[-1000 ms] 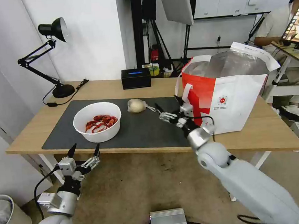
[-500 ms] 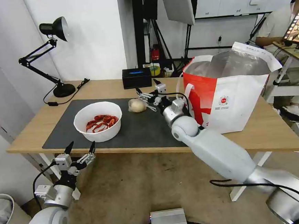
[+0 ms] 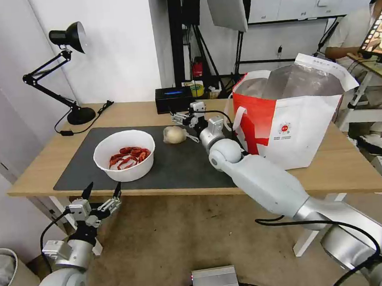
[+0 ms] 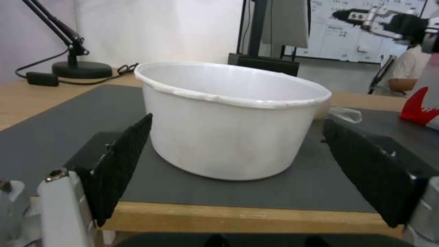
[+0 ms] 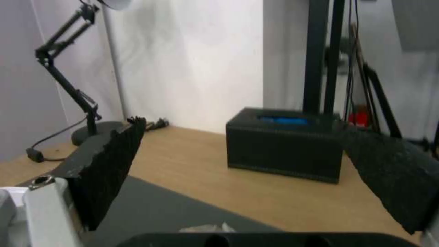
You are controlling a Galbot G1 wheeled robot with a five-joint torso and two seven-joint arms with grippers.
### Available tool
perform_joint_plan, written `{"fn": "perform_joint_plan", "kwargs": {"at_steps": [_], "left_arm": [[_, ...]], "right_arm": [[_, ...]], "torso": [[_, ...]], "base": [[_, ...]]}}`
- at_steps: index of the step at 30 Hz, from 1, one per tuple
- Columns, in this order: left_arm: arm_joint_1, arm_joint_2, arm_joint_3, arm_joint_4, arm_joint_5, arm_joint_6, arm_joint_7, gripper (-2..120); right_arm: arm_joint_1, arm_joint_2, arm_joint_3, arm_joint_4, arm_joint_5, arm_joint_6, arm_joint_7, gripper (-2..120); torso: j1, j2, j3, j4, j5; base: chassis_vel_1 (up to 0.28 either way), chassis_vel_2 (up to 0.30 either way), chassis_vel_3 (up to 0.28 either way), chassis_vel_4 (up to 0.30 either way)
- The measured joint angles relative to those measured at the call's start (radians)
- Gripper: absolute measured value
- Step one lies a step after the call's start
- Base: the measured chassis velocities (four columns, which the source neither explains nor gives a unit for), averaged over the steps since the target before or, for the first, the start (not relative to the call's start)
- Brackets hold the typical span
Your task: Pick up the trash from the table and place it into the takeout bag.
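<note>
A white bowl (image 3: pixel 124 155) (image 4: pixel 228 120) of red shells (image 3: pixel 129 156) stands on the left of the dark mat (image 3: pixel 179 161). A beige lump in clear wrap (image 3: pixel 174 134) lies mid-mat. The takeout bag (image 3: pixel 290 117), white with a red panel and foil lining, stands open at the right on the table (image 3: pixel 144 109). My right gripper (image 3: pixel 185 112) hovers open just beyond the lump, its fingers (image 5: pixel 109 164) facing the black box. In front of the table's edge, level with the bowl, my left gripper (image 3: pixel 101 192) is open, fingers (image 4: pixel 121 164) spread short of the bowl.
A black box (image 3: pixel 173 99) (image 5: pixel 286 147) sits at the table's back edge behind the lump. A black desk lamp (image 3: pixel 68 73) stands at the back left corner. A grey metal unit (image 3: pixel 215 282) lies on the floor. A bin (image 3: pixel 10 280) is at the lower left.
My right arm swung from in front of the bag toward the black box, ending open over the back of the lump. The left gripper barely moved.
</note>
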Motion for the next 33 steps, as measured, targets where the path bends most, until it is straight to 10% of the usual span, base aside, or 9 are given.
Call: {"fn": "perform_joint_plan", "kwargs": {"at_steps": [33], "left_arm": [[0.015,-0.004,0.004,0.015,0.004,-0.020,0.004,100]], "right_arm": [[0.060,0.175,-0.001,-0.223,0.044,-0.324,0.079,100]], "torso": [[0.000,0.000,0.000,0.0002,0.0000]], "base": [[0.000,0.000,0.000,0.000]]}}
